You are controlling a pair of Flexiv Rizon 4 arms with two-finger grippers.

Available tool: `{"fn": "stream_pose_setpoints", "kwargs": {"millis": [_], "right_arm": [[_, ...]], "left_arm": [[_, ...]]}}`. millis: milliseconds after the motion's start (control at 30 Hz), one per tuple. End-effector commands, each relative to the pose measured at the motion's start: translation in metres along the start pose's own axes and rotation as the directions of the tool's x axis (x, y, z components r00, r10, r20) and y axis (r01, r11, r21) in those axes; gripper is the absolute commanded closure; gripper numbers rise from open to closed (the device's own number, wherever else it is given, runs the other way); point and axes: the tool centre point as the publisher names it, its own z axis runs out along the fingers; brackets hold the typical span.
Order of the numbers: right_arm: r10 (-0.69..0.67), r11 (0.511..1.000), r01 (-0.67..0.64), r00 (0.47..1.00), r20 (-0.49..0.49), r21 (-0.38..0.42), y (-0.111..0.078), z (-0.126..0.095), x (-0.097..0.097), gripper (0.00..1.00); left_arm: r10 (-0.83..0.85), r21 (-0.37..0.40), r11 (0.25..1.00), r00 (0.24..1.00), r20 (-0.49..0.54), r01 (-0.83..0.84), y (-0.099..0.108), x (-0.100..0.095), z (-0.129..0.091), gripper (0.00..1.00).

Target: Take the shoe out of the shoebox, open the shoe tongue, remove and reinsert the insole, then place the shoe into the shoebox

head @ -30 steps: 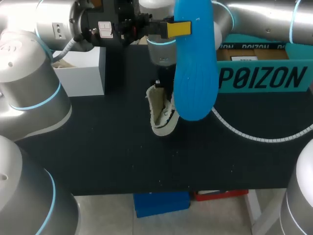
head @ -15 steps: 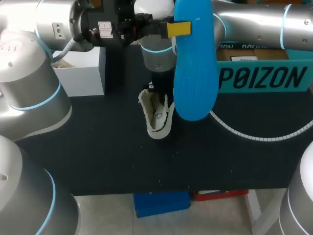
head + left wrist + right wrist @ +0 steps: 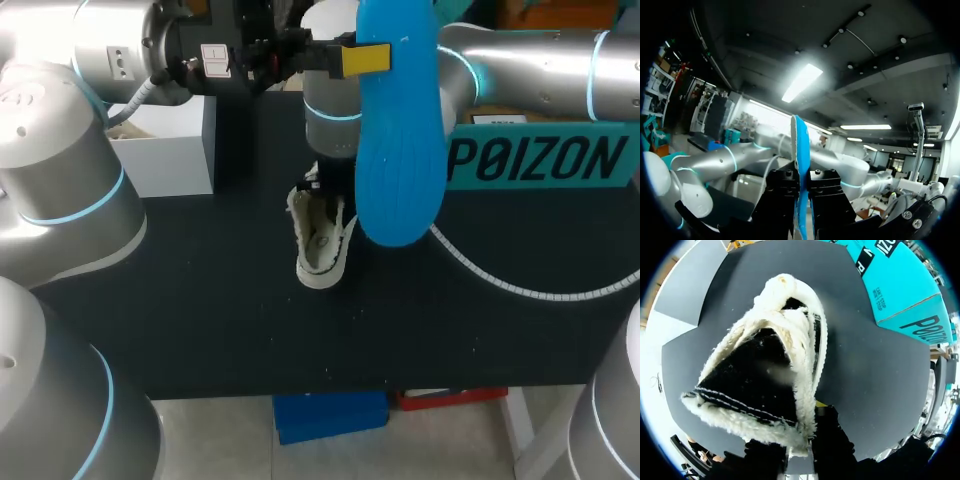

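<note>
one left tool (image 3: 801,189) aloft, insole (image 3: 400,150) upright

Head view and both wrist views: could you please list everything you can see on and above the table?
insole: one, bright blue, held up high above the table, beside the shoe
shoe: one, cream fleece lining with a black tongue, at the table's middle, gripped at its tongue
shoebox: one, teal, at the far right
box: one, white, at the far left
cable: one, white, ribbed, trailing across the table in front of the shoebox
table: one, black
left gripper: one, yellow-tipped, shut on the insole
right gripper: one, shut on the shoe
</note>
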Motion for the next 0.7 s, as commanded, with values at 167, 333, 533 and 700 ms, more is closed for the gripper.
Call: {"fn": "stream_pose_setpoints", "kwargs": {"millis": [167,333,533,700], "right_arm": [[0.003,0.996,-0.016,0.987,-0.164,-0.083,-0.010,-0.045,-0.024,0.00],[-0.022,0.995,-0.014,0.933,-0.360,-0.096,-0.016,-0.088,-0.031,0.00],[-0.043,0.994,-0.027,0.807,-0.588,-0.110,-0.020,-0.124,-0.037,0.00],[-0.043,0.994,-0.027,0.807,-0.588,-0.110,-0.020,-0.124,-0.037,0.00]], "left_arm": [[0.001,0.000,1.000,1.000,0.003,-0.001,0.001,0.000,0.001,1.00],[0.001,0.000,1.000,1.000,0.003,-0.001,0.001,0.000,0.001,1.00],[0.001,0.000,1.000,1.000,0.003,-0.001,0.001,0.000,0.001,1.00],[0.001,0.000,1.000,1.000,0.003,-0.001,0.001,0.000,0.001,1.00]]}}
